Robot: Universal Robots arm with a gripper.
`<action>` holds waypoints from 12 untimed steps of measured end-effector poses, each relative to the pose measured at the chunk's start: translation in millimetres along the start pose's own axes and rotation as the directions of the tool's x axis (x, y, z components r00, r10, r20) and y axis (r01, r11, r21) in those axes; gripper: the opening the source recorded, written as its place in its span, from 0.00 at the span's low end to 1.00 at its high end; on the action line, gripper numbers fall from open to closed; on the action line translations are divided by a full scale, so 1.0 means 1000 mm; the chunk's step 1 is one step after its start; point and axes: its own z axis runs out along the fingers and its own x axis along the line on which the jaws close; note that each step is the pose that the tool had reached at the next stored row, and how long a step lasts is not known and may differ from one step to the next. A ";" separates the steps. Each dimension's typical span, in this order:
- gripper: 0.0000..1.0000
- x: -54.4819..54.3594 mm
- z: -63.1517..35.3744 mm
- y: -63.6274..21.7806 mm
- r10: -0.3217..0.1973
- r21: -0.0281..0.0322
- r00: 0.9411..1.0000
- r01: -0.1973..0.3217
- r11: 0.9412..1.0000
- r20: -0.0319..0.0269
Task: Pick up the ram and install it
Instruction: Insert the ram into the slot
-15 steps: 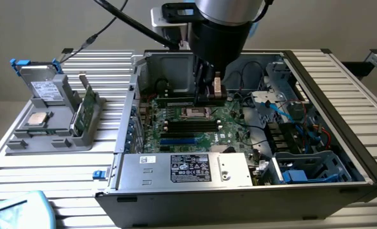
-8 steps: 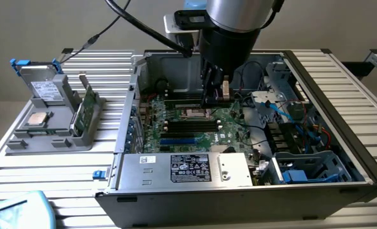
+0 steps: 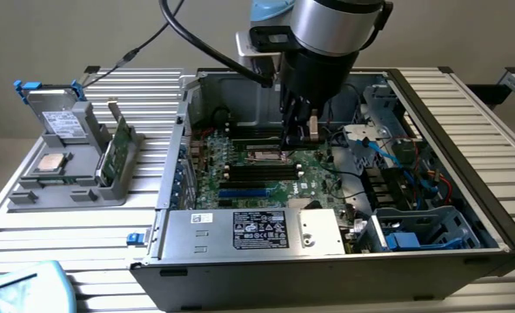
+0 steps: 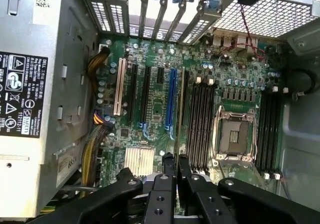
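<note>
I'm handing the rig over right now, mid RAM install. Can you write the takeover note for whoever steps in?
Gripper: shut on the ram, which shows edge-on between the fingers.
Ram: inside the open computer case, over the motherboard, alongside the black memory slots by the empty CPU socket.
Done: ram picked up and in the case.
Left: seating it; it does not look pressed into a slot, though I cannot tell for sure.
Aside: a wider green card stands in the grey holder at the exterior view's left.

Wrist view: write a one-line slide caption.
Gripper holds the ram edge-on over the motherboard, near the black memory slots.
</note>
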 end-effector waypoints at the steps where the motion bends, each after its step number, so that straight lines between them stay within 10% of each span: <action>1: 0.14 -0.001 0.0020 -0.0005 0.000 -0.001 1.000 0.000 1.000 0.000; 12: 0.14 -0.017 0.0184 -0.0042 0.005 -0.026 1.000 -0.005 1.000 -0.010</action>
